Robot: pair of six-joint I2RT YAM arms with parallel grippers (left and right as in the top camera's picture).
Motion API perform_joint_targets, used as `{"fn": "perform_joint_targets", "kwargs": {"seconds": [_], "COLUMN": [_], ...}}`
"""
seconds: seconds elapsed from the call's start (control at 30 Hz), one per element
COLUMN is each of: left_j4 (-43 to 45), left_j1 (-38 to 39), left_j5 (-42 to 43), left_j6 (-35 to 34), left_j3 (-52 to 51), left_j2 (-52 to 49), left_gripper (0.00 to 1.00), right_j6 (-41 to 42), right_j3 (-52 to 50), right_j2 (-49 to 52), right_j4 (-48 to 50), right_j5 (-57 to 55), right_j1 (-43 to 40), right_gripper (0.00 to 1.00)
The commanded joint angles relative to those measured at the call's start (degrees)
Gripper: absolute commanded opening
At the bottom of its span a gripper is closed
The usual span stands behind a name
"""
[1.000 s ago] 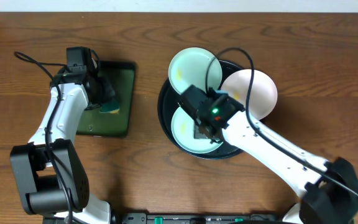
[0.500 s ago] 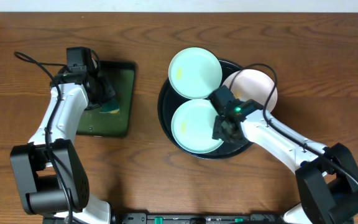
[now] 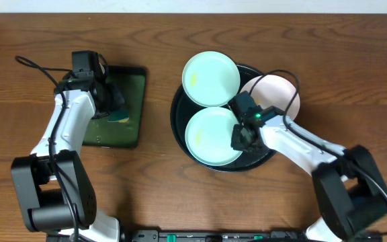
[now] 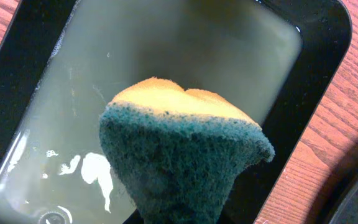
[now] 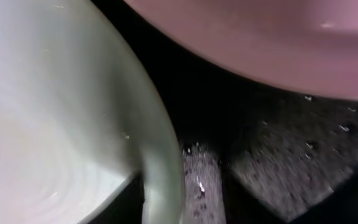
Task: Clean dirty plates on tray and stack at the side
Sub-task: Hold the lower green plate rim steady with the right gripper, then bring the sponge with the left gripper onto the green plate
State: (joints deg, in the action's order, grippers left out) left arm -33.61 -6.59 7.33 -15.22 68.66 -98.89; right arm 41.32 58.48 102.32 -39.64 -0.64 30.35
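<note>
My left tool is clamped tight on a sponge above the small tray of cloudy water. My right tool sits over the round tray. A mint plate has its rim between the tool's fingers, and the white plate lies just beyond. This tool is partly open; I cannot tell whether it is closing.

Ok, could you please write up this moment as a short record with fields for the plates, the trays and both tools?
round black tray: holds all three plates
far mint plate: yellowish smear, overlaps tray's far rim
near mint plate: lying flat in tray
white plate: tray's right side, overhanging rim
left tool: shut on sponge, over rectangular tray of cloudy water
right tool: at near mint plate's right rim; partly open; whether closing unclear
</note>
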Motion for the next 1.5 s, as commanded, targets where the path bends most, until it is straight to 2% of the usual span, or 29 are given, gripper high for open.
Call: {"fn": "perform_joint_targets", "kwargs": {"seconds": [0.0, 0.07, 0.17, 0.4, 0.47, 0.63, 0.8, 0.9, 1.03, 1.23, 1.47], "left_j4": [-0.1, -0.1, -0.1, -2.9, -4.2, -7.8, -9.0, -7.5, -0.3, 7.6, 21.2], "left_j1": [-0.2, -0.2, -0.2, 0.2, 0.8, 4.4, 11.2, 16.0, 22.4, 31.4, 38.2], "left_j5": [0.2, 1.0, 3.9, 5.2, 8.6, 21.9, 23.0, 22.9, 22.0, 6.5, -0.4], "left_j6": [0.1, 0.1, 0.1, 0.1, 0.1, 0.1, -4.3, -7.0, -10.3, -22.4, -26.7], "left_j3": [1.3, 1.3, 1.3, 1.3, 1.3, 1.3, -0.9, -2.6, -6.1, -11.2, -16.0], "left_j2": [0.8, 0.8, 1.2, 6.5, 8.3, 9.7, 9.3, 9.0, 8.9, 8.9, 7.7], "left_gripper": [0.08, 0.08, 0.07, 0.07, 0.07, 0.08, 0.07, 0.07, 0.07, 0.07, 0.08], "right_j6": [-0.3, -1.5, -1.8, -3.7, -3.7, -3.7, -3.7, -3.7, -3.7, -3.7, -3.7], "right_j3": [-0.3, -0.2, 0.0, 0.0, 0.0, 0.0, 0.0, 0.0, 0.0, 0.0, 0.0], "right_j2": [1.9, 1.8, 1.7, 1.7, 1.7, 1.7, 1.7, 1.7, 1.7, 1.7, 1.7], "right_j4": [0.7, 1.2, 1.3, 1.9, 2.5, 4.0, 4.3, 4.3, 4.5, 4.5, 4.5], "right_j5": [-0.4, -0.3, -0.3, -0.3, 0.0, 1.4, 1.4, 1.4, 1.4, 1.9, 2.3], "right_j1": [-0.1, -0.4, -0.5, -0.5, -0.4, -0.3, -0.3, -0.3, -0.3, -0.3, -0.3], "right_gripper": [0.25, 0.19, 0.03, 0.05, 0.02, 0.02, 0.02, 0.01, 0.02, 0.01, 0.02]}}
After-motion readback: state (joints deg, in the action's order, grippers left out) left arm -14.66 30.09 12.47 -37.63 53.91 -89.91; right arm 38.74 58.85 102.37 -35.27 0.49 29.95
